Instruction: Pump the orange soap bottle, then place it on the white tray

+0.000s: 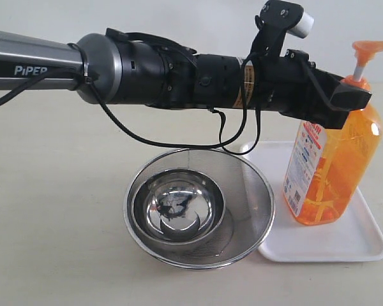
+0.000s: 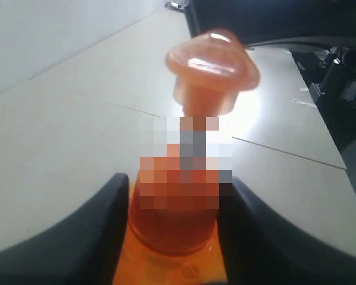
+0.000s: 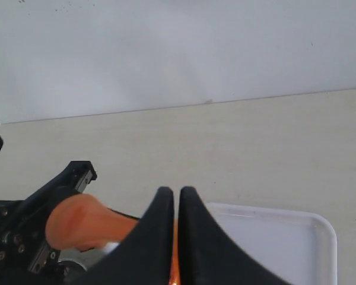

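Beige tabletop [image 1: 51, 242], plain white wall [image 3: 166, 47] behind.

The left arm [image 1: 147, 67] crosses the top of the exterior view: a silver-grey tube [image 1: 32, 57] lettered "PiPER" in white, then black cylindrical joints with a yellow sticker [image 1: 247, 86]. Thin black cables [image 1: 134, 136] loop below. A black bracket carries a white-capped camera [image 1: 284, 19]. The fingers [image 2: 89, 231] are matte black and curved.
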Available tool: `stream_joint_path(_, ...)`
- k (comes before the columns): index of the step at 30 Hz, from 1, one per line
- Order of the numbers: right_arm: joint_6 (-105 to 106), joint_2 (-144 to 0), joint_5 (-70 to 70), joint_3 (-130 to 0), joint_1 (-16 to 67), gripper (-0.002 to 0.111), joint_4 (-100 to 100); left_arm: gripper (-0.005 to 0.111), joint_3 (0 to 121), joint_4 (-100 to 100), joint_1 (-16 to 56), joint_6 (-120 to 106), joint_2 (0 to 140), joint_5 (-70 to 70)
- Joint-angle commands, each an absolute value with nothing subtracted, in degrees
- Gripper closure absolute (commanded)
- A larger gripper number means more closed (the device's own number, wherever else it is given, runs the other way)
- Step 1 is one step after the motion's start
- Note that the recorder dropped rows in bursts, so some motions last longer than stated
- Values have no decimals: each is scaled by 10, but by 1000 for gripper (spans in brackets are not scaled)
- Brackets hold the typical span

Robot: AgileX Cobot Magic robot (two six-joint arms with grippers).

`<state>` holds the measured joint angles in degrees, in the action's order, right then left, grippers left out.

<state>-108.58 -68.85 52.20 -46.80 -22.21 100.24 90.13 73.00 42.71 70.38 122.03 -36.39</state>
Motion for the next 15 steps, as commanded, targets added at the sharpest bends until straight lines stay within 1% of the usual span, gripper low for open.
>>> stream_joint_path(1,-1095,-683,550,-456,-223,108,999,102,893,744,429,732,1228,-358)
stream_joint_path(5,-1088,-660,520,-408,-223,108,999,102,893,744,429,733,1228,-359)
stream_joint_path(9,-1083,-643,513,-394,-223,108,999,102,893,744,429,733,1228,-360)
stream_joint_path(13,-1079,-632,424,-394,-223,108,999,102,893,744,429,735,1228,-364)
stream_joint_path(15,-1079,-637,414,-395,-223,108,999,102,893,744,429,737,1228,-364)
